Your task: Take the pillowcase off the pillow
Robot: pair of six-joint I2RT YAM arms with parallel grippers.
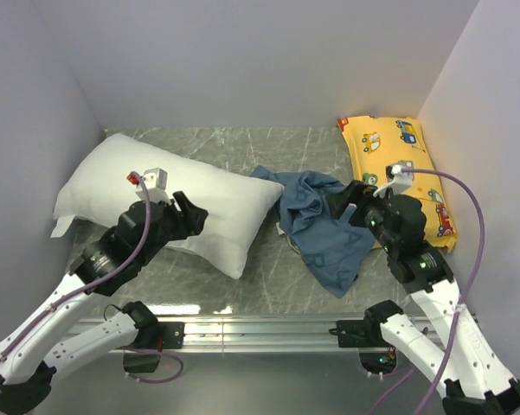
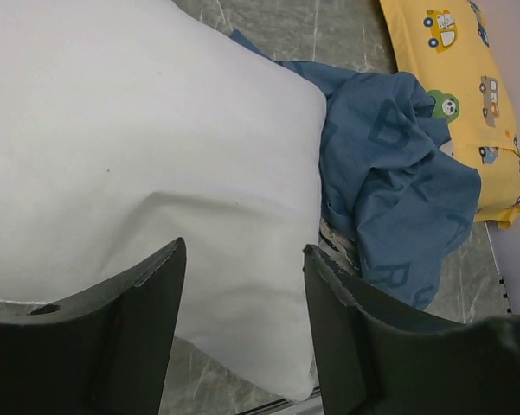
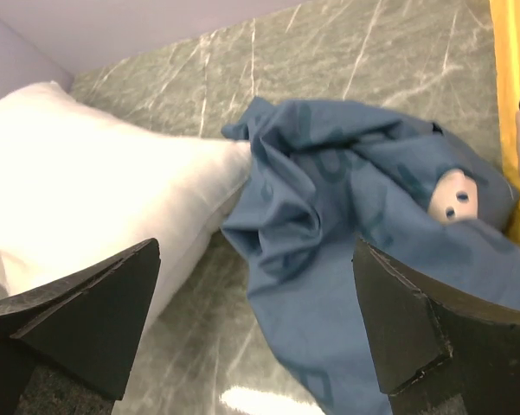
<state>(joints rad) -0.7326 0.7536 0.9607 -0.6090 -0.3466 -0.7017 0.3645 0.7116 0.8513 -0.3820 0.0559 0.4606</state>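
The bare white pillow point(image 1: 169, 203) lies at the left of the table, also filling the left wrist view point(image 2: 130, 147) and seen at the left of the right wrist view point(image 3: 78, 181). Beside its right end the blue pillowcase point(image 1: 324, 229) lies crumpled in a heap, off the pillow point(image 2: 398, 199) point(image 3: 355, 233). My left gripper point(image 1: 189, 216) hovers over the pillow's near edge, open, with nothing between its fingers point(image 2: 242, 259). My right gripper point(image 1: 350, 203) stands wide open above the pillowcase's right side point(image 3: 255, 259), holding nothing.
A yellow car-print pillow point(image 1: 398, 169) lies at the back right against the wall, touching the pillowcase heap. Grey walls close in the left, back and right. The marble tabletop point(image 1: 242, 147) shows behind the pillows. A metal rail point(image 1: 260, 328) runs along the near edge.
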